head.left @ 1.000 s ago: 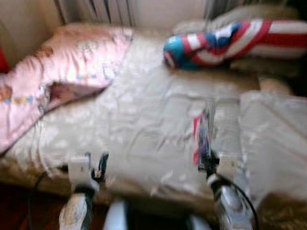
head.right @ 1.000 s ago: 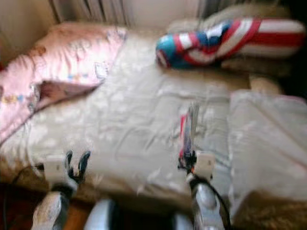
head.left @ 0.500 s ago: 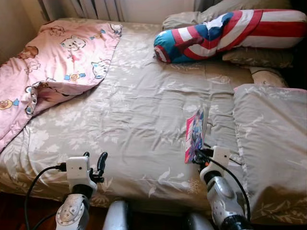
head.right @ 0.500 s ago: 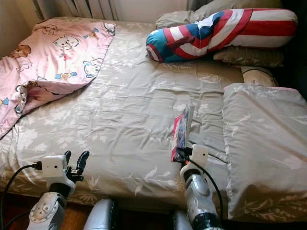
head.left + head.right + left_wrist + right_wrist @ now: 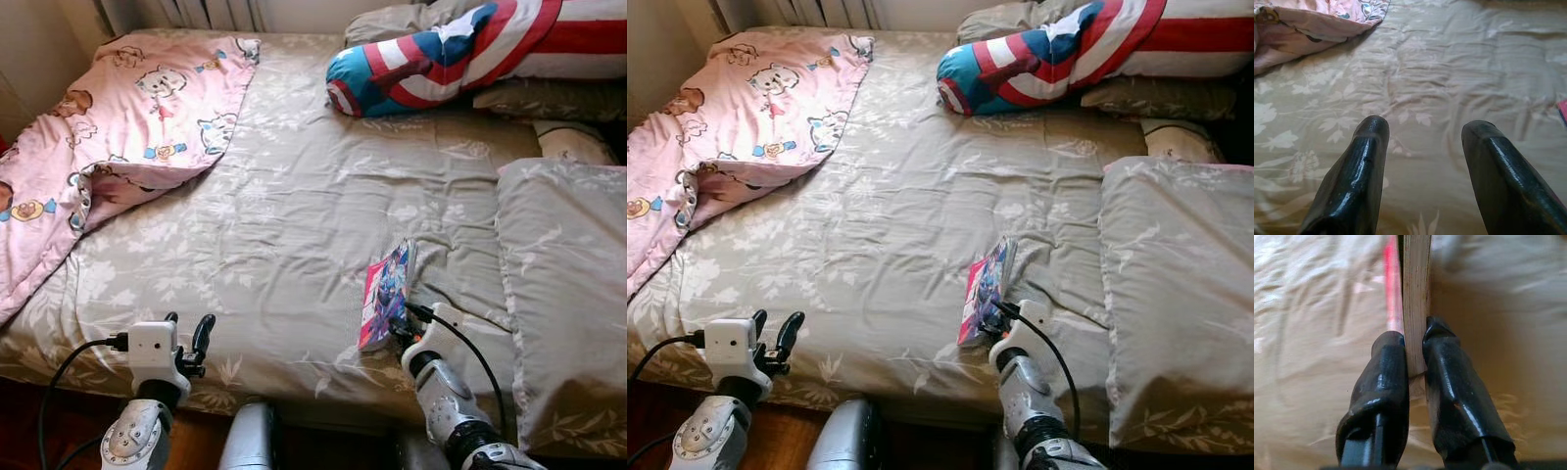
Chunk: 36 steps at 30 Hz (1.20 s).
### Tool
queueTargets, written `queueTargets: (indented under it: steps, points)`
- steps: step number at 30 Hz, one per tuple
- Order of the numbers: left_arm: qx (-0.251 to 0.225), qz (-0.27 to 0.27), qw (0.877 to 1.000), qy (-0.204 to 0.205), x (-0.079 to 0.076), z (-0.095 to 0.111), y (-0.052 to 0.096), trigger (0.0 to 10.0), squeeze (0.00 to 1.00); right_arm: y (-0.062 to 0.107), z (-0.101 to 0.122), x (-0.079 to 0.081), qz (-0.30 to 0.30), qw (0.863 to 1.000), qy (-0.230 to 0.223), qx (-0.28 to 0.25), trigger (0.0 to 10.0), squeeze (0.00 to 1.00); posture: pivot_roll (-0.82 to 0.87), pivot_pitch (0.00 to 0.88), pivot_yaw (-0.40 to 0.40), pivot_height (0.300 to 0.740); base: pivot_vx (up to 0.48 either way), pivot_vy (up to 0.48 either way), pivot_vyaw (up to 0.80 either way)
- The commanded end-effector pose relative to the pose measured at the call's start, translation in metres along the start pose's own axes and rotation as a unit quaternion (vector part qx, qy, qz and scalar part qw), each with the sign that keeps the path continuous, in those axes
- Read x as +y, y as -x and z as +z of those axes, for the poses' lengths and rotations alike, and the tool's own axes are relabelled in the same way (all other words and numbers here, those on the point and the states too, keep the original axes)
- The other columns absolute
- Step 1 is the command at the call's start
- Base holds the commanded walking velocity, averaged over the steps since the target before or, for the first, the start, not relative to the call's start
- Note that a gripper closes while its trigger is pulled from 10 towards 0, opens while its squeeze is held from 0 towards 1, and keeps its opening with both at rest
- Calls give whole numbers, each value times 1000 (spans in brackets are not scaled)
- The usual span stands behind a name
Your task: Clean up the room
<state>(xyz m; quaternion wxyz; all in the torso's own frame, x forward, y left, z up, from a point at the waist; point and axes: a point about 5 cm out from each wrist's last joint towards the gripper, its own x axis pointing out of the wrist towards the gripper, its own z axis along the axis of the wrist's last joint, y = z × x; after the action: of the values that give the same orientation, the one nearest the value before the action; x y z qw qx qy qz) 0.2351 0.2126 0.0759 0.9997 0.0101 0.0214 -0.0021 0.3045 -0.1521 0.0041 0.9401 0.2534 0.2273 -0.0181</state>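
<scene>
A wide bed [image 5: 294, 225] under an olive leaf-print cover takes up most of the head views, its near edge just ahead of both arms. A pink cartoon-print blanket [image 5: 108, 137] lies rumpled over the far left corner and spills down the left side. On the right, a folded quilt [image 5: 568, 294] of the same olive print covers the near right part, and a red, white and blue striped pillow [image 5: 441, 54] lies along the head end. The middle of the cover is open fabric, creased but flat.

The right gripper [image 5: 1415, 340] pinches a thin book [image 5: 387, 294] with a pink cover (the right wrist view shows the page edges squeezed between the two fingers), held on edge just above the cover, close beside the quilt. The left gripper [image 5: 1422, 129] hovers at the near left edge, fingers spread apart over bare cover.
</scene>
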Motion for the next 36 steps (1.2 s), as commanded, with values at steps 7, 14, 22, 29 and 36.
queueTargets:
  steps: [7, 14, 22, 29, 36]
  points:
    - [15, -4, 1000, -8, 5, 0, 7, 10000, 0, 7, -3, -25, -47, 999, 0, 12, 10000, 0, 128, 252, 68, 656, 0, 0, 0]
    - [22, -8, 1000, -11, 6, 1, 9, 10000, 0, 13, -10, -42, -84, 996, 9, 35, 10000, 0, 139, 262, 84, 656, 0, 0, 0]
    - [30, -11, 999, -13, 6, 1, 13, 10000, 0, 18, -6, -60, -110, 992, 38, 47, 10000, 0, 140, 276, 93, 656, 0, 0, 0]
    - [37, -13, 999, -13, 4, 1, 18, 10000, 0, 22, -6, -67, -121, 989, 69, 56, 10000, 286, 144, 295, 96, 656, 0, 0, 0]
    - [40, -12, 999, -13, 4, 1, 19, 10000, 0, 23, -7, -69, -123, 987, 85, 63, 10000, 0, 149, 305, 97, 656, 0, 0, 0]
